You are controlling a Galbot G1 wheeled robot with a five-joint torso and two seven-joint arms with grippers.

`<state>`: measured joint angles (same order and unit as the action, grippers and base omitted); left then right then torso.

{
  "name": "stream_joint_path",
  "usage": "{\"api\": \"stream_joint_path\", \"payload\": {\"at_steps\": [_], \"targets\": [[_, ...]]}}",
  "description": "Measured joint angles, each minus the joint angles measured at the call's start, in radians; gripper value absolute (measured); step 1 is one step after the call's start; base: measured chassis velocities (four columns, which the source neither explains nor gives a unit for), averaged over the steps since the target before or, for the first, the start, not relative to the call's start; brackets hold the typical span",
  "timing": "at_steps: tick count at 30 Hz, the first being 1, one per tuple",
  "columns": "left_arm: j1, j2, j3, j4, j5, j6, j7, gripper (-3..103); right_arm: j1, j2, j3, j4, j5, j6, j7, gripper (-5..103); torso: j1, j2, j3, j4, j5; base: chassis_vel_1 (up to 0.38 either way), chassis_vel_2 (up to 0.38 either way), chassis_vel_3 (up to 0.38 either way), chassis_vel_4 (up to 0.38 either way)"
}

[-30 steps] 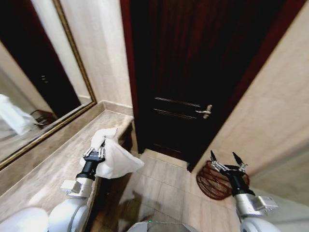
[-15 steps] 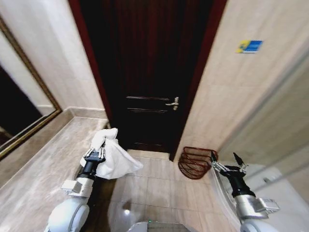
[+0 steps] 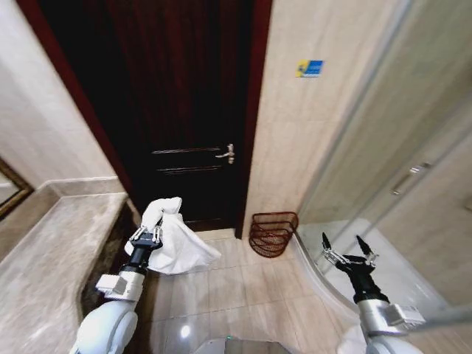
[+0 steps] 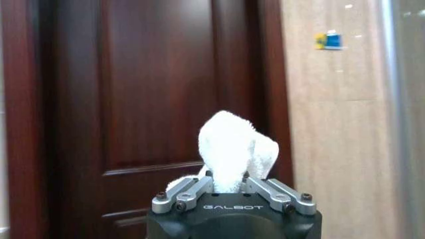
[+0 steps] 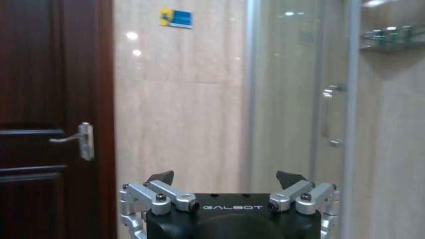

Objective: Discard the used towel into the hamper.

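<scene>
Left claw [image 3: 148, 234] held up in front of the robot on its left side, fingers closed on the white towel [image 3: 174, 243]; towel bunches above the fingers and drapes down to the robot's right of the claw, hanging free over the tiled floor [image 3: 243, 284]; left wrist view shows the same grip, a fold of towel [image 4: 230, 149] standing up between the closed fingers, dark door [image 4: 153, 89] beyond; right claw [image 3: 346, 247] raised on the right side, fingers spread wide, nothing in them; right wrist view confirms the two fingertips [image 5: 161, 178] well apart and bare, facing the beige wall with a small blue-yellow sticker [image 5: 175, 18] and the glass shower door [image 5: 299, 89]; hamper [image 3: 271, 232] sits on the floor against the wall, just to the right of the door frame, between the two claws and farther off than both; looks tilted towards the robot with its opening partly facing the camera, though head-view distortion makes that hard to call; towel and hamper well apart; marble bench [image 3: 44, 258] runs along the robot's left; door handle [image 3: 227, 153] visible on the dark door.
</scene>
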<state>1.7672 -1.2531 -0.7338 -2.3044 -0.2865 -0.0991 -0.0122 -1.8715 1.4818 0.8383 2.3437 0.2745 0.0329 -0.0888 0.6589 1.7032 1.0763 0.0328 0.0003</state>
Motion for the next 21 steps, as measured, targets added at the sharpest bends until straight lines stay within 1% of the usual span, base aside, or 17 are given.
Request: {"api": "stream_joint_path", "payload": {"at_steps": [4, 7, 10, 11, 17, 21], "targets": [[-0.002, 0.001, 0.0, 0.002, -0.001, -0.001, 0.003, 11, -0.002, 0.005, -0.002, -0.002, -0.005, 0.007, -0.002, 100, 0.0, 0.0, 0.0, 0.0001, -0.0005, -0.086, -0.17, -0.151, -0.068], [-0.005, 0.0, 0.003, 0.003, -0.002, -0.001, 0.003, 11, -0.001, 0.007, -0.002, -0.003, -0.004, 0.017, -0.002, 100, 0.0, 0.0, 0.0, -0.0002, 0.0, -0.109, -0.142, -0.158, -0.102], [-0.005, -0.002, 0.009, 0.003, -0.014, -0.001, -0.001, 11, 0.0, 0.012, -0.004, -0.005, -0.002, 0.034, 0.0, 100, 0.0, 0.0, 0.0, -0.0004, -0.0005, -0.09, -0.127, -0.114, -0.097], [-0.004, -0.006, 0.012, -0.002, -0.029, 0.002, -0.006, 11, -0.001, 0.017, -0.005, -0.007, -0.004, 0.044, 0.002, 100, 0.0, 0.0, 0.0, -0.0003, -0.0003, -0.051, -0.079, -0.102, -0.069], [0.002, -0.011, 0.011, -0.004, -0.037, -0.005, -0.002, 11, -0.015, 0.026, -0.006, -0.001, -0.026, 0.043, 0.008, 100, 0.0, 0.0, 0.0, 0.0003, -0.0003, -0.009, -0.005, -0.008, -0.012], [0.002, -0.011, 0.011, -0.002, -0.037, -0.009, 0.001, 11, -0.014, 0.031, -0.007, 0.0, -0.033, 0.042, 0.013, 100, 0.0, 0.0, 0.0, 0.0002, -0.0004, 0.0, 0.0, 0.0, 0.0]]}}
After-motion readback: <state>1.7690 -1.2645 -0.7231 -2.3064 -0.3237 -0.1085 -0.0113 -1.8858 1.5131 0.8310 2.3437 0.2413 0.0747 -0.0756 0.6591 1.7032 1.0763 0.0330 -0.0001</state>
